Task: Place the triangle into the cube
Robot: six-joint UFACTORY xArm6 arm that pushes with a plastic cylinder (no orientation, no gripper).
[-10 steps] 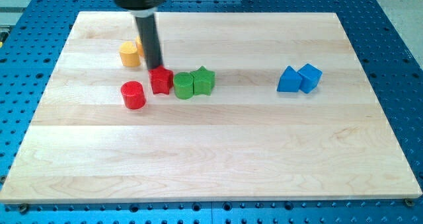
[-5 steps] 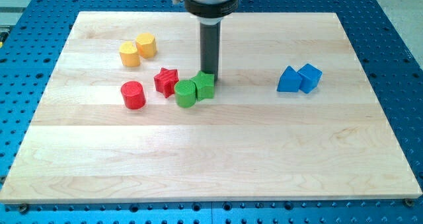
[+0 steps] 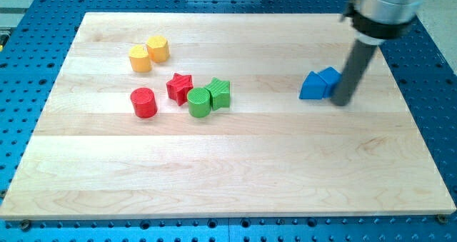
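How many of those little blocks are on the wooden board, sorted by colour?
Yellow: 2, a block and another block beside it.
Red: 2, a cylinder and a star.
Green: 2, a cylinder and a star.
Blue: 2, a triangle and a cube, partly hidden behind the rod; my tip is at its right.
Total: 8 blocks.

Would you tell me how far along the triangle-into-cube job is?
The blue triangle already sits against the blue cube, so the joining looks done or nearly so. My tip stands at the cube's right side, partly hiding it. Whether any gap remains cannot be told.
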